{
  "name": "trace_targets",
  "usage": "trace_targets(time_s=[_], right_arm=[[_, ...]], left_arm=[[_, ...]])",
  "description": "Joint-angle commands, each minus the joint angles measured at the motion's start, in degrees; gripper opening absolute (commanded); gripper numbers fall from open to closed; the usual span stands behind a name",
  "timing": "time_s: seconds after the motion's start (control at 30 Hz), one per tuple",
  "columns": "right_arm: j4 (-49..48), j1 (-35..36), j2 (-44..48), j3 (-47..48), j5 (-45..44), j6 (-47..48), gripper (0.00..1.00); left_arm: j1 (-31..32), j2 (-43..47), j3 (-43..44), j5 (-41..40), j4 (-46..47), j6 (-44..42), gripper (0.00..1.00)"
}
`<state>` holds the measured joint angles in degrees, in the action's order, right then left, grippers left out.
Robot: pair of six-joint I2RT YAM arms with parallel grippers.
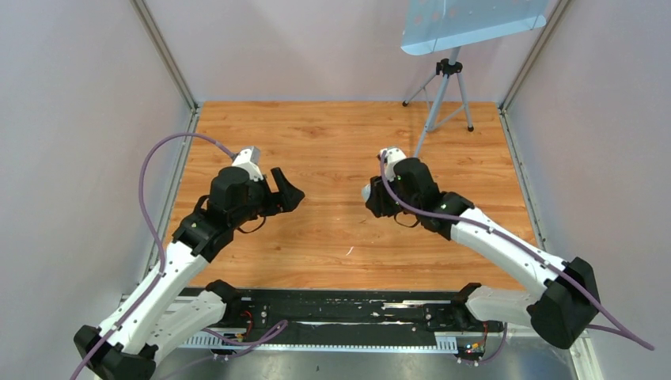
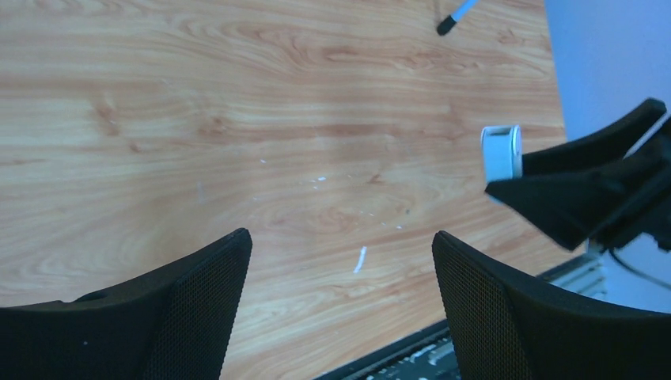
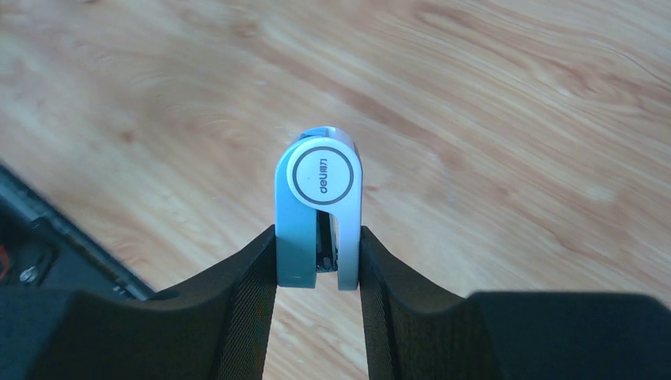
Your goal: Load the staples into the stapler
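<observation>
Right wrist view shows the right gripper [image 3: 318, 237] clamped on the stapler [image 3: 319, 178], one black finger pressed flat against each of its sides. The stapler's rounded end sticks out past the fingertips. That end has a white face with a grey ring and small lettering, and the side next to it is pale blue-grey. A dark slit runs down between the two halves where the fingers pinch them. Below it is the wooden table [image 3: 514, 119], blurred, and the stapler looks to be held up off the table rather than resting on it. From the top external view, both arms reach in toward the middle of the table with their grippers facing each other and a gap of bare wood between them. The stapler shows there only as a small white spot at the tip of the right gripper. The left gripper [image 2: 340, 237] stands wide open, its two mesh-textured fingers well apart with only table between them. In the left wrist view, the stapler hangs at the right side of the frame at the tip of the right gripper, well apart from the left fingers. A thin pale sliver [image 2: 360, 259] lies on the wood between the left fingers, with a few white specks near it, and it is too small to tell what it is. At the far edge of the table stands a tripod [image 1: 447, 87] carrying a tilted blue-grey panel [image 1: 475, 24].
</observation>
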<state>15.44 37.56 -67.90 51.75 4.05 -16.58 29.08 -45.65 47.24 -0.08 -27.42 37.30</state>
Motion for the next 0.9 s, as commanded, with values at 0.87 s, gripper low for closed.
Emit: trace_targets(time_s=[0.87], right_arm=[[-14.91, 19.9, -0.73, 0.74, -5.0, -3.7, 0.41]], left_arm=[[2.31, -8.5, -14.66, 20.2, 36.3, 22.41, 0.83]])
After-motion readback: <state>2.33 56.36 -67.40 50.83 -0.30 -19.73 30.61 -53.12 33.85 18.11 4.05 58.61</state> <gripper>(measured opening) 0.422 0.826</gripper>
